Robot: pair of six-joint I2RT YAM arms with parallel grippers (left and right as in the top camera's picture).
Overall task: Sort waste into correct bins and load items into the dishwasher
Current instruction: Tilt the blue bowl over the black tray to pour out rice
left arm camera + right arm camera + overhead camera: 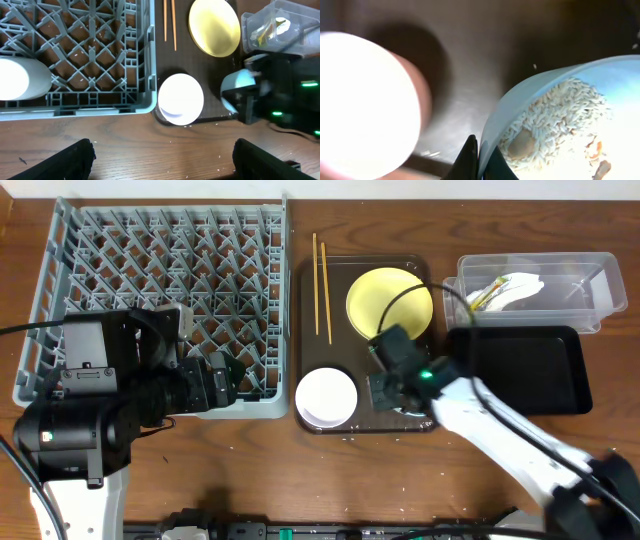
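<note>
My right gripper (481,159) is shut on the rim of the light blue bowl (520,107), which holds rice scraps (565,115). The bowl is over the dark brown serving tray (470,55), beside the cream-white bowl (365,100). Overhead, the right gripper (398,380) is on the tray's right half, below the yellow plate (388,300). My left gripper (162,160) is open and empty over the front right part of the grey dish rack (100,60). A white cup (22,79) lies in the rack. Two chopsticks (320,275) lie at the tray's left edge.
The clear tub (560,285) at the back right holds a white napkin (520,288) and a yellow wrapper (482,298). The black tray (530,370) lies in front of it, right of my right arm. Rice grains dot the table by the brown tray (330,425).
</note>
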